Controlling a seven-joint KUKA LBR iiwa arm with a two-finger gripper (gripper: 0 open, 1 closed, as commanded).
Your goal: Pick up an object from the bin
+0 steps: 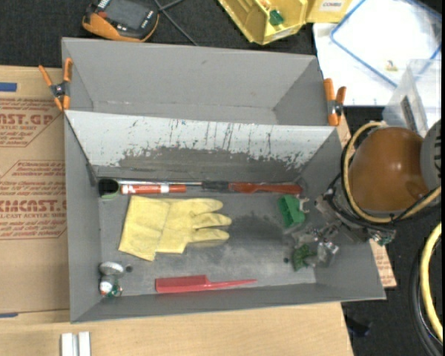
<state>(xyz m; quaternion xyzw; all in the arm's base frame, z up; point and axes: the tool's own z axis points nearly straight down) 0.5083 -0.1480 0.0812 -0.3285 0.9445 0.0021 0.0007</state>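
Small dark-green thing (303, 258), lumpy, on the bin (208, 80) floor close by its right wall

You have the claw (319, 242) down at the right side of the grey bin (193, 87), with the arm's brown cover (382, 173) just outside the right wall. Close beside the claw lie two green pieces: a brighter green block (291, 210) towards the back and a small dark green thing (304, 258) towards the front; you cannot tell whether the claw touches either. On the floor's left half a yellow glove (174, 226) lies flat. Along the back wall lies a red-and-white marker (152, 189), and a red comb (204, 283) lies near the front. A small silver item (110, 279) sits in the front left corner.
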